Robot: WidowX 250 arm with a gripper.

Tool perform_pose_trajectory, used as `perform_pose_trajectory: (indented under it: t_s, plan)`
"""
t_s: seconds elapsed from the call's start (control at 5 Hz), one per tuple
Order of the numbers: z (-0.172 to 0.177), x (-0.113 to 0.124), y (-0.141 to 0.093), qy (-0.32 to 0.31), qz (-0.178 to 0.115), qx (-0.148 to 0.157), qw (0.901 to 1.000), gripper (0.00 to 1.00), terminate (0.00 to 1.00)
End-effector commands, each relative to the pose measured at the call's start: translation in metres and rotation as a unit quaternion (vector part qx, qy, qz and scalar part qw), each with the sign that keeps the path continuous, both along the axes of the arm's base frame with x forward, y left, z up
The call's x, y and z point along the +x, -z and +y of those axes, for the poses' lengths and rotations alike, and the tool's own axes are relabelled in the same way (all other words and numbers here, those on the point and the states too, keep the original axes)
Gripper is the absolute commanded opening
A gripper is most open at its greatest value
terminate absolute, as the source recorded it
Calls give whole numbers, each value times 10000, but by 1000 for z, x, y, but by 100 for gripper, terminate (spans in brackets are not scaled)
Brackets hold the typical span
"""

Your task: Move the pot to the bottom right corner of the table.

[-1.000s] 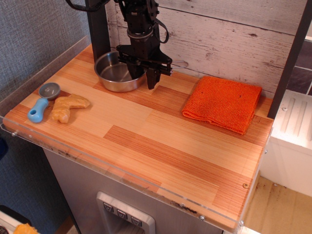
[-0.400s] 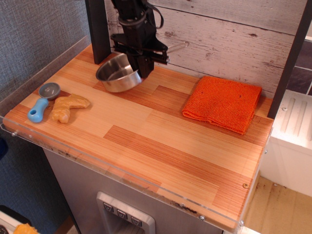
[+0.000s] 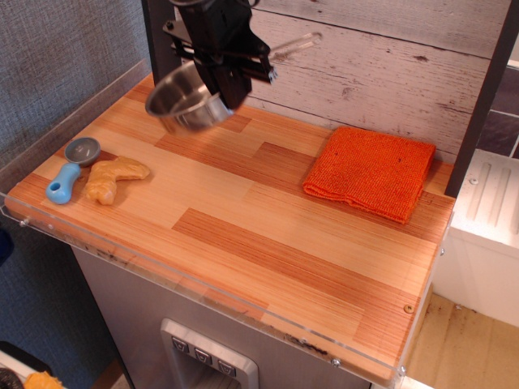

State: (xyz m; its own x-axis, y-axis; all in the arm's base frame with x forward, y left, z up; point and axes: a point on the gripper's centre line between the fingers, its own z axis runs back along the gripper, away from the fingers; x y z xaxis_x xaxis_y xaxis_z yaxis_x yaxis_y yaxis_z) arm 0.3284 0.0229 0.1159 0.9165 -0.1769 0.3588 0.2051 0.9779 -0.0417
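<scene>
The pot (image 3: 180, 101) is a shallow shiny steel pan with a thin wire handle (image 3: 293, 42) pointing up and right. It hangs tilted in the air above the back left of the table (image 3: 268, 219), clear of the wood. My black gripper (image 3: 231, 81) is shut on the pot's right rim, coming down from the top of the view. The pot's left side dips lower than the gripped side.
An orange cloth (image 3: 371, 171) lies at the back right. A blue-handled scoop (image 3: 71, 168) and a tan lump (image 3: 113, 177) lie at the left edge. A black post (image 3: 160, 40) stands behind the pot. A clear plastic rim (image 3: 203, 301) runs along the front.
The gripper closed on the pot's rim and lifted it off the table, moving up and slightly left. The pot now tilts in the air.
</scene>
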Motion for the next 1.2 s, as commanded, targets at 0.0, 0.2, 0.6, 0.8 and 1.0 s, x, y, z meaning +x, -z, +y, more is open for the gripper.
perform_pose_trajectory:
  t_s: [0.0, 0.2, 0.6, 0.8, 1.0]
  plan:
    - [-48, -28, 21, 451, 375, 173, 9981, 0, 0]
    - [-50, -29, 31, 478, 563, 245, 9970, 0, 0]
    - [-42, -48, 27, 306, 721, 258, 9966, 0, 0]
    - [-59, -52, 26, 541, 731, 265, 9955, 0, 0]
    - [-73, -58, 35, 600, 878, 275, 9939, 0, 0]
